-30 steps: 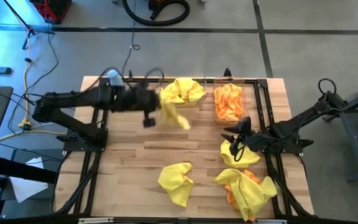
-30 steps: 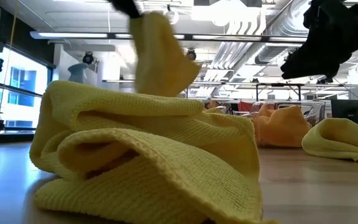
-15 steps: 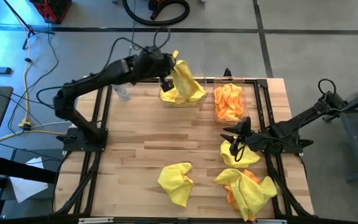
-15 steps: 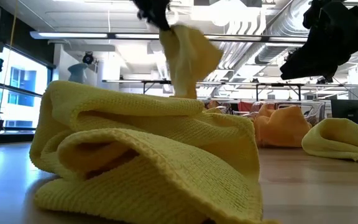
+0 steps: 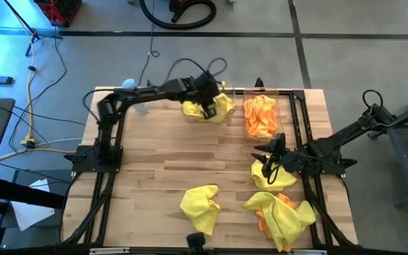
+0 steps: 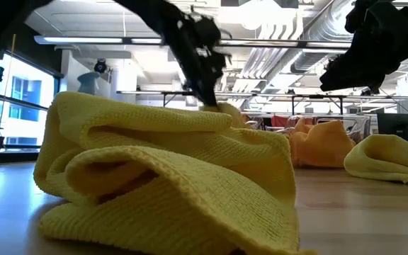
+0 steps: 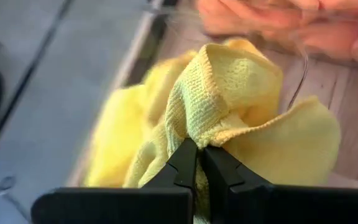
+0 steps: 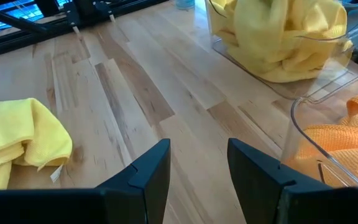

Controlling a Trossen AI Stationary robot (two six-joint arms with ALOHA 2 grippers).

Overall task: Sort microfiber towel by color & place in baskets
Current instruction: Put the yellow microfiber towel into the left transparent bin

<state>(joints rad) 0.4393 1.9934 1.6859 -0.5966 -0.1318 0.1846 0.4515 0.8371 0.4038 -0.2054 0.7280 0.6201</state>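
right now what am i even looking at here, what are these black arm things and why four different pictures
These are two robot arms at a wooden table, sorting towels by colour into two clear baskets.

The four pictures are one moment from four cameras: one overhead, one at table height, and one on each arm's wrist.

The left gripper is over the yellow basket at the far edge, shut on a yellow towel; its wrist camera shows the pinch up close. The right gripper hangs open above another yellow towel, holding nothing.

The orange basket holds orange towels. Loose on the table: a yellow towel near the front and a mixed yellow and orange heap. The table-height camera is mostly filled by that front towel.
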